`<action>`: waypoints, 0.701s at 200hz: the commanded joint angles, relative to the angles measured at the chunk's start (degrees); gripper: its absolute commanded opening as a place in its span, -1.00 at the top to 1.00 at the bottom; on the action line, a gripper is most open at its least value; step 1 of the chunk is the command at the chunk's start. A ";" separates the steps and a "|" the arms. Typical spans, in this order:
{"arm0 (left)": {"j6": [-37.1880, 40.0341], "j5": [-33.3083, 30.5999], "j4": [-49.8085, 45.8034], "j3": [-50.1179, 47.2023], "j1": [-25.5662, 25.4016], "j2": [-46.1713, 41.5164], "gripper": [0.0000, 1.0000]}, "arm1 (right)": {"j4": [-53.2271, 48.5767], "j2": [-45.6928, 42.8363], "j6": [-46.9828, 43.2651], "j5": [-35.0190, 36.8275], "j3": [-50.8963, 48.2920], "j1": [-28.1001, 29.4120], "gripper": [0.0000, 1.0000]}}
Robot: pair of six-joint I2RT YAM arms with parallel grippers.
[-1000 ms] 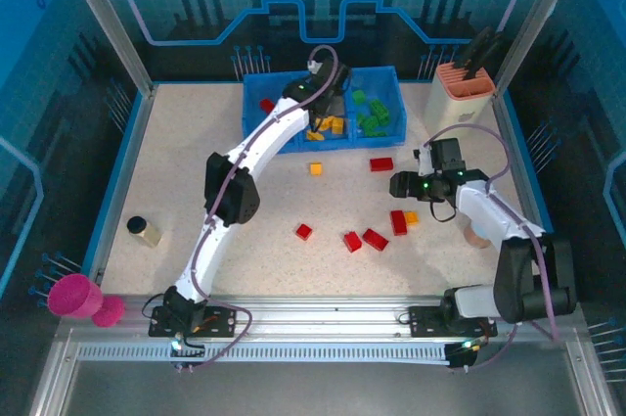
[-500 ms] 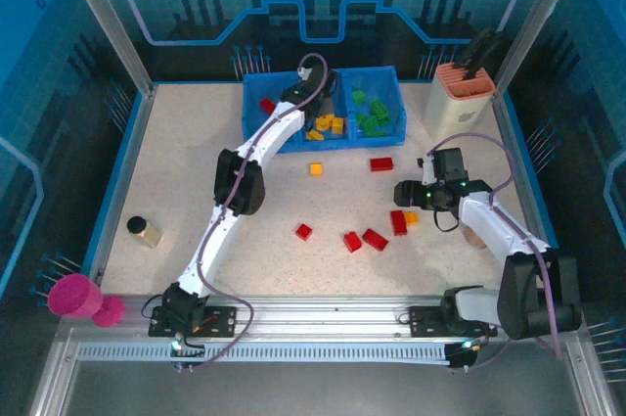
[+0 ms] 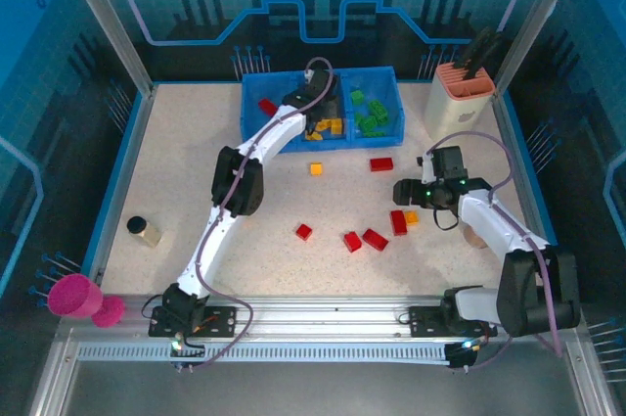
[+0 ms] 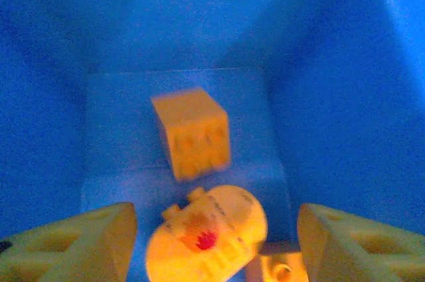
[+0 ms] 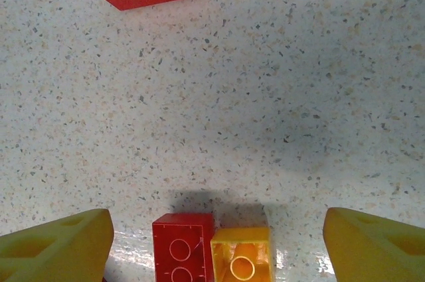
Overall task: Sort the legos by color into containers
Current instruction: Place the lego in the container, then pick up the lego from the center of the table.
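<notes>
Left pincer: wide open, empty, inside middle bin of glossy blue tray, above round studded orange piece and boxy orange brick. Right pincer: wide open, empty, over speckled surface; below it, red brick touching hollow orange brick. Other red bricks loose nearby.

High rear overview; wrist views close above tray, tabletop.
</notes>
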 commanded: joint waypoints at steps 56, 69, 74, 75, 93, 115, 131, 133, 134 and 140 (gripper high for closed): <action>22.49 12.26 2.86 -10.61 -6.82 -20.46 -0.57 | -5.59 -5.97 -1.16 2.43 5.23 -1.01 -0.73; 22.52 14.76 1.94 -14.79 -6.84 -23.78 -0.57 | -6.32 -6.69 -1.16 2.28 5.95 -1.01 -0.73; 22.68 15.89 1.39 -16.57 -6.85 -24.93 -0.57 | -6.52 -7.10 -1.16 2.26 6.09 -1.01 -0.73; 22.69 16.10 1.29 -16.91 -6.86 -25.16 -0.57 | -6.59 -7.18 -1.16 2.30 6.11 -1.01 -0.73; 22.44 21.73 0.25 -23.41 -6.88 -28.92 -0.56 | -7.79 -8.97 -1.23 2.90 6.48 -1.09 -0.73; 21.55 25.55 -1.72 -28.76 -7.41 -30.62 -0.54 | -9.56 -10.55 -2.36 3.42 7.71 -2.05 -0.76; 23.18 27.62 -2.69 -32.22 -7.99 -30.93 -0.54 | -12.05 -10.52 -3.40 1.21 10.53 -3.44 -0.77; 23.48 27.64 -2.62 -32.65 -8.06 -30.95 -0.54 | -12.37 -10.56 -3.61 1.03 10.88 -3.55 -0.77; 23.61 27.64 -2.56 -32.85 -8.13 -30.98 -0.54 | -12.50 -10.59 -3.70 0.90 11.05 -3.56 -0.77; 24.48 27.66 -2.29 -34.02 -8.35 -30.83 -0.54 | -13.15 -10.67 -4.19 0.45 11.94 -3.80 -0.78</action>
